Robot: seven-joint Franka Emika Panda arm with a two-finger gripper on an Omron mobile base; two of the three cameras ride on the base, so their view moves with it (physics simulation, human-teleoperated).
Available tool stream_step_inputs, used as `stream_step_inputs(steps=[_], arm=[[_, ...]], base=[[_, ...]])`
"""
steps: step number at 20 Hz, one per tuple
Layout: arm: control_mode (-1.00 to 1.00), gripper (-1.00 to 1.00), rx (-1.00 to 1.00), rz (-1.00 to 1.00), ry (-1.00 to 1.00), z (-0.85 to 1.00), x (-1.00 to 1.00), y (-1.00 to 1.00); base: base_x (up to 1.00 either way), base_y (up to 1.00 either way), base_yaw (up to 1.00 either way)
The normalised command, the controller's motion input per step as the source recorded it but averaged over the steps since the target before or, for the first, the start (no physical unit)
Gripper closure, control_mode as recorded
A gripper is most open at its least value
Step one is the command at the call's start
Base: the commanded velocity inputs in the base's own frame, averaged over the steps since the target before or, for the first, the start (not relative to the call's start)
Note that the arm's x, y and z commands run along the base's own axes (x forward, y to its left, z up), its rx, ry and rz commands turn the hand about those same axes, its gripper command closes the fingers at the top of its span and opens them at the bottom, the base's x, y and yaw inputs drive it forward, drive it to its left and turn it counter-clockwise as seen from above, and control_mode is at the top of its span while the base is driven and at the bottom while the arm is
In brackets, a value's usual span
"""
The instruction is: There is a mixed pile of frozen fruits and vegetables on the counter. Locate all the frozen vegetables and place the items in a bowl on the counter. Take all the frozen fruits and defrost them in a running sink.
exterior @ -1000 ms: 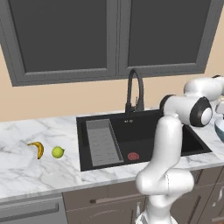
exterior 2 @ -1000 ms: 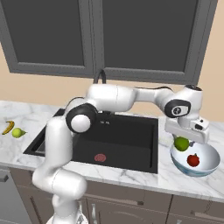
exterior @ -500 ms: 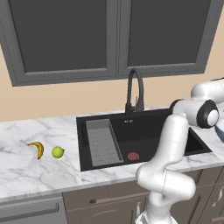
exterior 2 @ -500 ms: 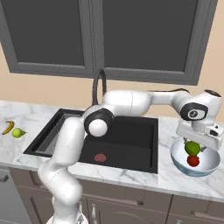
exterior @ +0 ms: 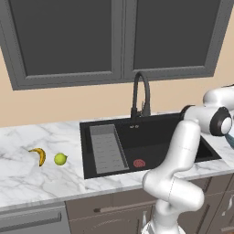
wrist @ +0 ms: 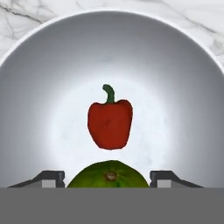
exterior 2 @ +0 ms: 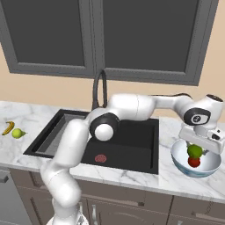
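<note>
My gripper [exterior 2: 195, 148] hangs just above the pale bowl [exterior 2: 208, 168] at the right end of the counter, shut on the dark green ball [exterior 2: 194, 151]. In the hand view the green ball [wrist: 94, 179] sits between my two fingertips [wrist: 52, 177], over the inside of the bowl [wrist: 48, 78]. A red pepper [wrist: 109, 123] lies on the bowl's bottom, right under the ball [exterior 2: 194, 162]. Far left on the marble counter [exterior: 27, 183] lie the yellow banana [exterior: 39, 155] and the yellow-green stemmed ball [exterior: 60, 159], side by side.
The black sink [exterior: 155, 135] with its grey ribbed tray [exterior: 107, 148] and reddish drain [exterior: 139, 162] lies between the fruit and the bowl. The tall black faucet [exterior: 140, 91] stands behind it. Dark wall cabinets [exterior 2: 132, 35] hang above.
The arm has swung right and lowered, carrying the dark green ball from beside the bowl's left rim to a spot over the bowl's middle. Banana and yellow-green ball have stayed put.
</note>
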Motion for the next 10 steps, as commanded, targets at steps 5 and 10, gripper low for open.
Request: stream_step_inputs(steps=[5,10], arm=[[-1.00,1.00,-0.21,0.00,-0.12,-0.31,-0.04,0.24],[-1.00,1.00,-0.14,0.00,-0.05,-0.39,-0.08,0.08]], base=[[0.00,0.00,0.00],[0.00,0.00,0.00]])
